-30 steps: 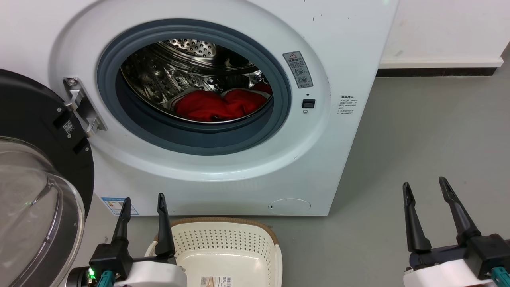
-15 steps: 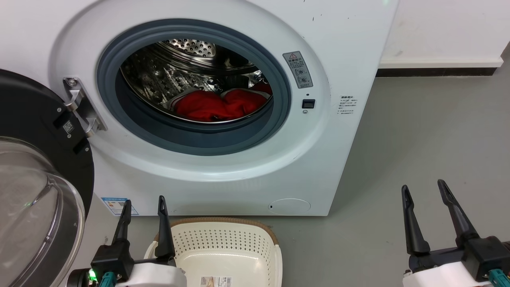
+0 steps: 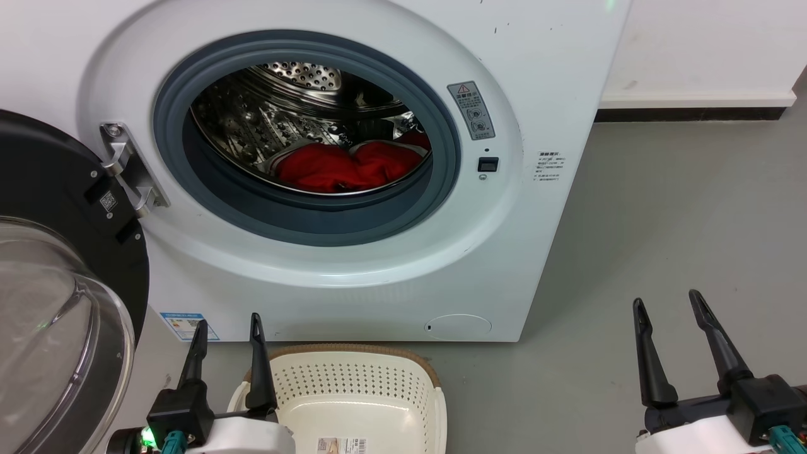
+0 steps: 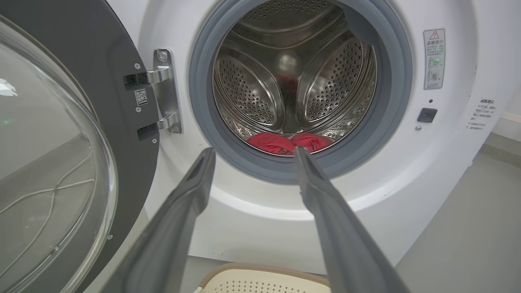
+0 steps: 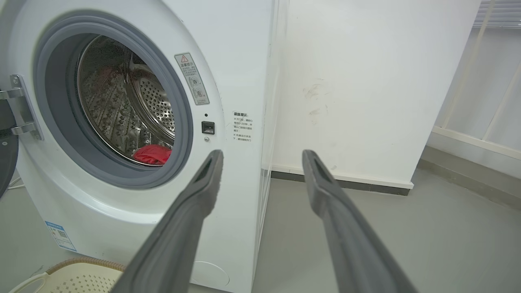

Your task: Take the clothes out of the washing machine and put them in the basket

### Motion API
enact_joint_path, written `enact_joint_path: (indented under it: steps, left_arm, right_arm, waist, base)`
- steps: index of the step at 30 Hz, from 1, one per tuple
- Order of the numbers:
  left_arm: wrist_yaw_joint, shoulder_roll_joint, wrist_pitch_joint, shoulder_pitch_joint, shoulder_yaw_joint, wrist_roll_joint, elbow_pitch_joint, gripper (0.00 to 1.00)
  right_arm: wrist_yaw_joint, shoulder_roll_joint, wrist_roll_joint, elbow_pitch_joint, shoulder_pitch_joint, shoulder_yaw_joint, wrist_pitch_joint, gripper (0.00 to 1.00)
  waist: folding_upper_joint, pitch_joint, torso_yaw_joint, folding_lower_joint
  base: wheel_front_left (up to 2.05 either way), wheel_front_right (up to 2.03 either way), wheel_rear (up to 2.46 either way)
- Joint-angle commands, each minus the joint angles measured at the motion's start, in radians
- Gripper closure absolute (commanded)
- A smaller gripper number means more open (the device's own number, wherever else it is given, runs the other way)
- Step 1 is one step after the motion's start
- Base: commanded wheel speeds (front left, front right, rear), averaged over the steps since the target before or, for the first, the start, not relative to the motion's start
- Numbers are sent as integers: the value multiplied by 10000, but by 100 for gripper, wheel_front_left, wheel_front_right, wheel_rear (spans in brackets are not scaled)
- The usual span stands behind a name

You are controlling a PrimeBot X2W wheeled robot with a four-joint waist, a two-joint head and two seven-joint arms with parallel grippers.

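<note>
**Clothes (image 3: 343,167) unmoved, both grippers a little lower**

The red clothes lay at the bottom of the steel drum (image 3: 284,107) of the washing machine (image 3: 353,277), exactly as a second before. Both grippers had sunk slightly, fingers spread and empty. The left gripper (image 3: 228,320) hung about level with the clothes, well higher than the basket (image 3: 353,348). The right gripper (image 3: 667,298) was farther off, over the floor (image 3: 662,208).
</note>
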Motion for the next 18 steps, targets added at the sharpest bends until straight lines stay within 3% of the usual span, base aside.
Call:
enact_joint_path:
  steps: [1,18]
  left_arm:
    - [57,5,-28,95,7,97,11,0]
    - [228,5,-28,54,-40,367,78,0]
  right_arm:
    - [-3,9,83,25,103,11,-21,0]
    - [-3,11,78,59,105,12,-21,0]
  waist:
    - [0,-1,-8,0]
    - [0,21,-9,0]
  base:
    - [0,0,0]
    - [0,0,0]
